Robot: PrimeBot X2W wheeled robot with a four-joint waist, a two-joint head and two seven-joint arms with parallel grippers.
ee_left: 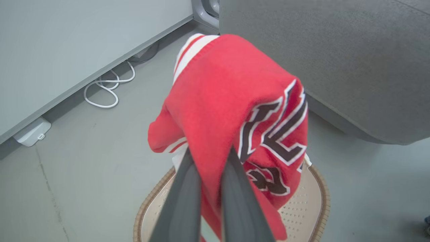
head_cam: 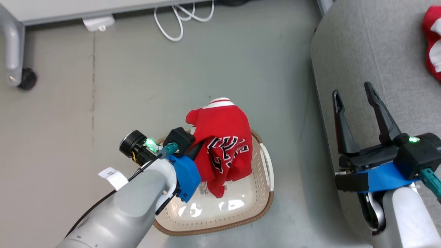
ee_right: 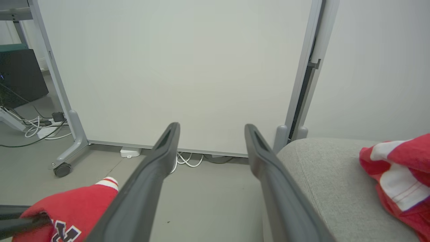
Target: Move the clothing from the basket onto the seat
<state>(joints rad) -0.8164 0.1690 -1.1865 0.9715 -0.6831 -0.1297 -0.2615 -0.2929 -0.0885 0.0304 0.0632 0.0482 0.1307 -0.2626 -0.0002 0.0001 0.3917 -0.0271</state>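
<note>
The left gripper [ee_left: 210,158] is clamped on the lettered jersey [head_cam: 224,137], its two dark fingers [ee_left: 183,201] close together with a fold of red cloth pinched between them. The jersey hangs over the basket [head_cam: 265,203], bunched at the top above the basket's far end. Its white-striped collar sticks out past the far rim, and its black-and-white lettering faces the side of the basket nearest the seat [head_cam: 372,51]. The lower end of the jersey dangles down towards the basket's pale, perforated bottom; whether it touches the bottom cannot be told. No other clothing can be seen on the part of the bottom that shows.

The right gripper [head_cam: 352,89] is to the right of the basket, over the near edge of the seat, with its fingers spread wide and nothing between them. The seat stands just beside the basket on its right, with a strip of grey floor [head_cam: 137,69] between the two. The second jersey [head_cam: 434,41] lies on the seat, well apart from the basket, at the far right; it is red with white bands and crumpled.

Beyond the basket's far end, a looped white cable [head_cam: 172,24] lies on the floor at the foot of a pale panel [ee_right: 184,67]. A small white box [head_cam: 98,23] sits next to the cable. Far to the basket's left, a black caster wheel [head_cam: 27,78] stands under a grey leg of the panel's frame.
</note>
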